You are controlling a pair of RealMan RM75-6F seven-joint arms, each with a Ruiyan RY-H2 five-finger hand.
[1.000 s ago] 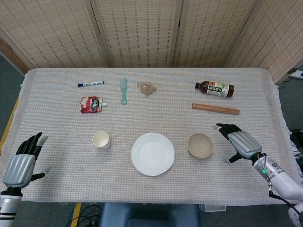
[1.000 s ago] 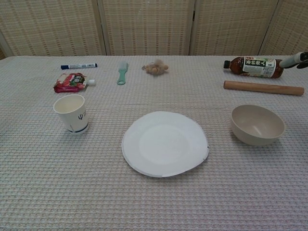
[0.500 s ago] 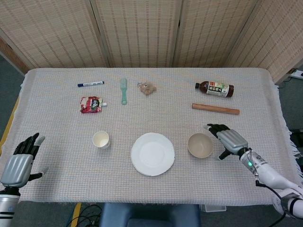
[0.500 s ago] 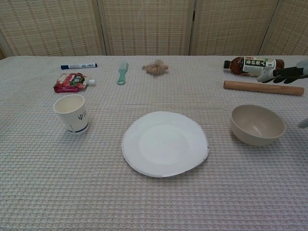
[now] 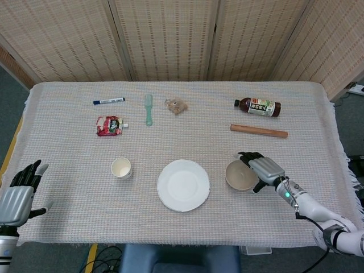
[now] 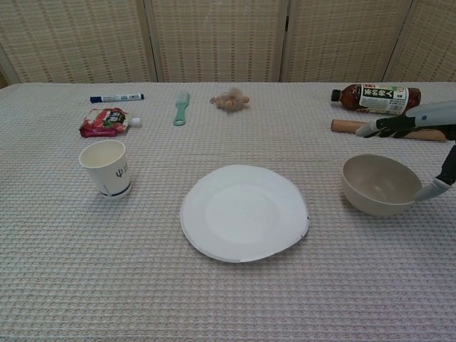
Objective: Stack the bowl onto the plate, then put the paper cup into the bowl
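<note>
At the front left corner of the table (image 5: 68,227), the left hand (image 5: 17,199) had drawn back toward the edge over the last second, its fingers apart and holding nothing; it took no part in the step under way. The paper cup (image 6: 106,167) stood upright where it had been, left of centre near the front edge, and the plate (image 6: 244,211) lay flat and bare at the middle of the front, both unmoved. The bowl (image 6: 380,184) sat right of the plate, apart from it, in the same spot as before. The real change was on the right: the right hand (image 5: 259,169) had slid in from the right edge until it was against the bowl's right rim, fingers spread, a thumb tip at the near side of the rim and the other fingers above the far side. It had not yet clamped on the bowl, as far as either view showed. That suggested the bowl grasp was about to begin, with stacking still entirely ahead.
</note>
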